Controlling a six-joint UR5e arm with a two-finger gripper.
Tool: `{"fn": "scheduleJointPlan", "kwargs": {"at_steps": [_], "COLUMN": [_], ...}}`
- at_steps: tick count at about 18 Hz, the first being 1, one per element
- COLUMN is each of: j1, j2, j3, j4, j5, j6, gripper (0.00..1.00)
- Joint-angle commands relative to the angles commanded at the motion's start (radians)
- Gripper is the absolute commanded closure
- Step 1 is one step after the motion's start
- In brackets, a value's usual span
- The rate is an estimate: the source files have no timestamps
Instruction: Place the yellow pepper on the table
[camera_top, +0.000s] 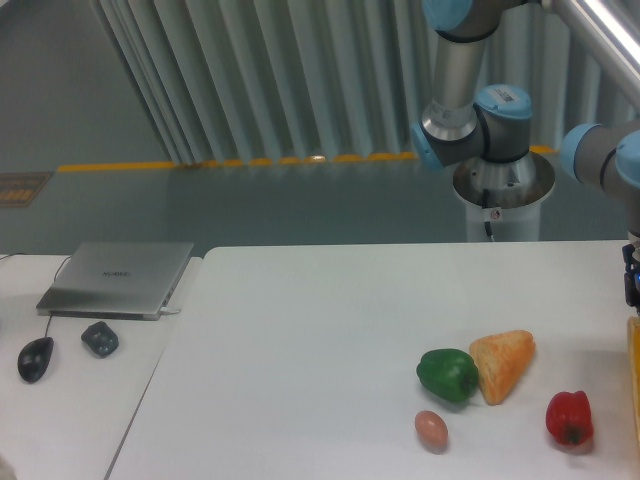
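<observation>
One yellow tray or bin sliver at frame edge below the hand (632, 285), grip state indiscernible; laptop (118, 278) logo illegible.

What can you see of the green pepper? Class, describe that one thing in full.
The green pepper is glossy, dark green, rounded and lobed, and looks like smooth plastic or waxy skin. No stem can be made out. It sits intact on the white table, towards the near right. Its right side meets, or very nearly meets, the orange wedge. A small pinkish egg lies just in front of it, apart. Nothing holds it.
</observation>
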Motion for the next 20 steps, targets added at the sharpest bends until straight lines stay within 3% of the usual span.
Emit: {"fn": "scheduleJointPlan", "kwargs": {"at_steps": [20], "j1": [0.017], "j2": [-0.002], "j3": [0.000], "j4": [0.003], "j5": [0.008], "j6": [-0.002], "gripper": [0.00]}}
